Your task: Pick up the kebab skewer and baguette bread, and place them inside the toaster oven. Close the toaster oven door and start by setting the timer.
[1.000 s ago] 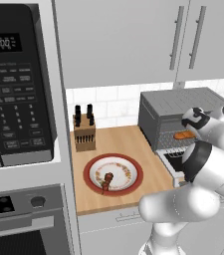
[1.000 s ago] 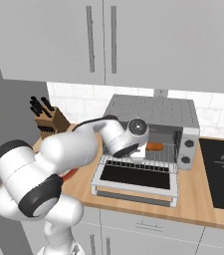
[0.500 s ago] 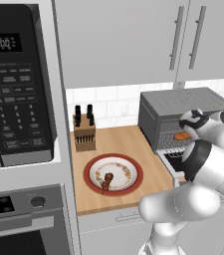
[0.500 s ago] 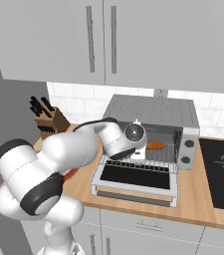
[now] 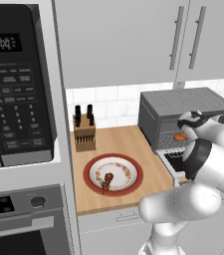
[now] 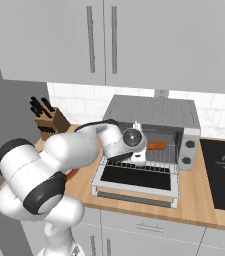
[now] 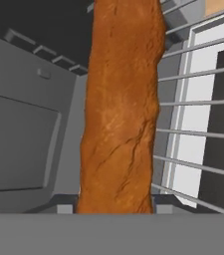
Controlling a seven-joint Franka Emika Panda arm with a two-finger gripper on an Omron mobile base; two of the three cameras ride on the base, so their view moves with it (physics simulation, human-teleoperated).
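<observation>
- On the far left of the left base view stands the big black microwave [image 5: 19,84]. Right of it, the knife block [image 5: 84,133] sits at the back of the wooden counter [image 5: 128,139].
- The red-rimmed plate [image 5: 89,180] lies near the counter's front, and the kebab skewer [image 5: 106,180] rests on it, not yet picked up.
- Further right, the toaster oven [image 6: 156,112] stands with the toaster oven door [image 6: 136,182] dropped open and flat.
- The gripper [image 6: 140,156] is at the oven mouth. The baguette bread [image 7: 121,109] runs out from between the fingers over the wire rack [image 7: 193,104], so I judge it is grasped, but the fingers are hidden.
- Risk: if the bread is let go while it is only partly on the rack, it could tip onto the door, and the door would then not close.
</observation>
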